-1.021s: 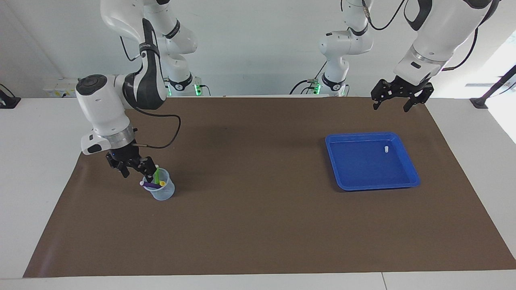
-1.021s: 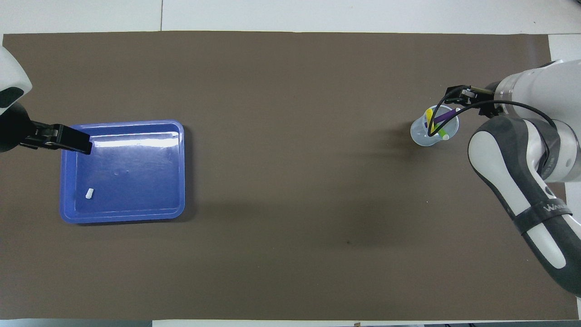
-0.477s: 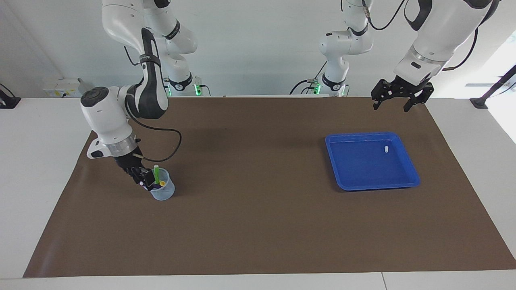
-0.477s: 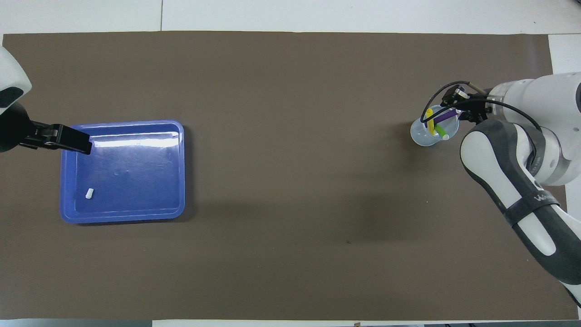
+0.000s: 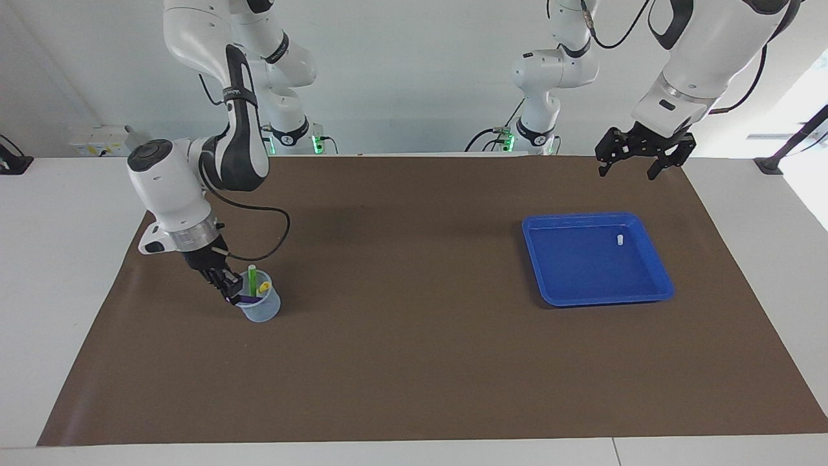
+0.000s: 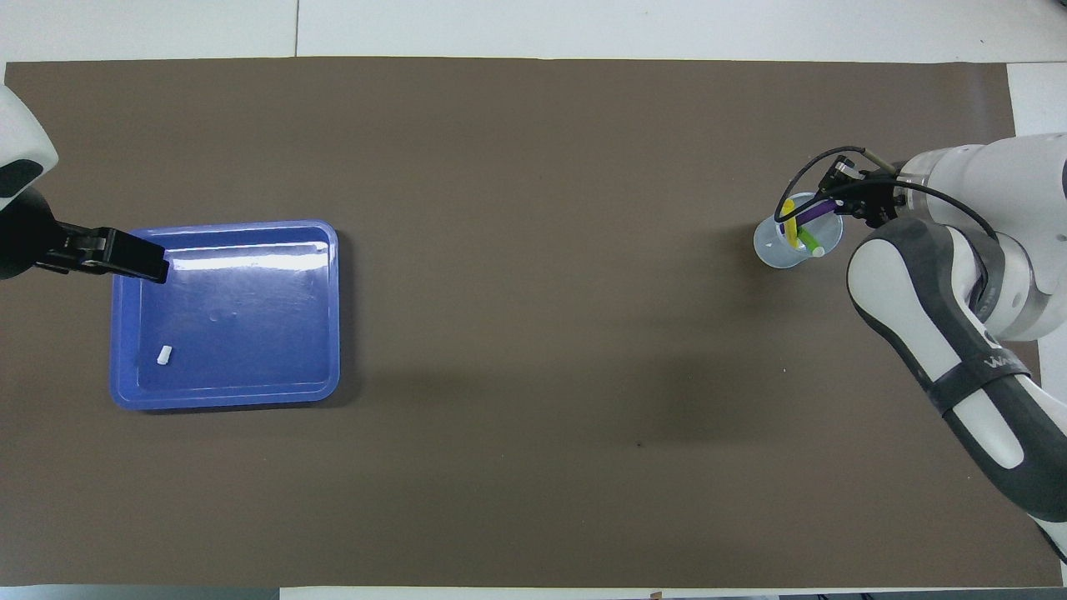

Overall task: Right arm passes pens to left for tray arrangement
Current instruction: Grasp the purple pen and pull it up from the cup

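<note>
3 short marker pens stand in the small translucent bluish cup (image 5: 261, 307) at the right arm's end of the brown table mat (image 5: 414, 362): the thin purple pen (image 6: 814, 214), the bright green pen (image 5: 251, 279) and the yellow pen (image 5: 264, 286). The right gripper (image 5: 230, 292) is down at the cup's rim with its jaws closed on the purple pen's upper end. That pen leans out of the cup toward the gripper, so I judge the lift should follow its slanted long axis, up and out, to avoid tipping the cup. The shallow bright blue plastic tray (image 5: 658, 272) lies well apart, toward the left arm's end, holding only 1 tiny white cap-like piece (image 5: 619, 239). The left gripper (image 5: 635, 167) waits above the mat near the tray, jaws fully spread and empty.
</note>
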You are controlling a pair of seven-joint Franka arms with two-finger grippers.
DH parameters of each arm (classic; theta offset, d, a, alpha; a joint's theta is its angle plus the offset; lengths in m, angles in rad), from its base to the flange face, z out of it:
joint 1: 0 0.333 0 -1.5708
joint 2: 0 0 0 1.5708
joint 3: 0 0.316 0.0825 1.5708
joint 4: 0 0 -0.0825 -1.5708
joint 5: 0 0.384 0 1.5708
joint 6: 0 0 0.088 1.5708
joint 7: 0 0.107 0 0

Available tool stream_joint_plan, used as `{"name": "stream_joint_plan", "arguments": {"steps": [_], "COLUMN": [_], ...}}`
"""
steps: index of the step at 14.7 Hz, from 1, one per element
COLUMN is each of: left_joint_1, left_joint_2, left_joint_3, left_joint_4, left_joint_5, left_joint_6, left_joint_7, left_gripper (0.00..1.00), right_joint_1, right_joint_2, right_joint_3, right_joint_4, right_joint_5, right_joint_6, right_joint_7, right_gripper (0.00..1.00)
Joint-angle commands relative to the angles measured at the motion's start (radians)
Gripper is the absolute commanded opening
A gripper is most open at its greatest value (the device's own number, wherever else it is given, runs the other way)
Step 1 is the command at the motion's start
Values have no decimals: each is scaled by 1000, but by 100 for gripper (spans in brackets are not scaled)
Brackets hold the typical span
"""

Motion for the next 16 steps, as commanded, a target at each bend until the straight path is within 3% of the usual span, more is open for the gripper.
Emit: {"name": "stream_joint_plan", "arguments": {"steps": [1, 9, 13, 16], "left_joint_1": [8, 11, 11, 11], "left_joint_2": [-24, -29, -27, -25], "left_joint_3": [0, -2, 0, 0], "left_joint_4": [-29, -32, -32, -32], "left_joint_5": [-9, -11, -50, -158], "left_joint_6": [2, 5, 9, 14], "left_joint_7": [3, 1, -11, -223], "left_gripper": [100, 100, 100, 100], "right_joint_1": [-7, -6, 0, 2], "right_joint_2": [-21, -180, -199, -197], "right_joint_3": [7, 7, 37, 123], "right_joint_4": [9, 126, 187, 186], "right_joint_5": [10, 9, 12, 25], "right_joint_6": [-10, -272, -358, -348], "right_joint_7": [15, 10, 19, 175], "right_gripper": [0, 0, 0, 0]}}
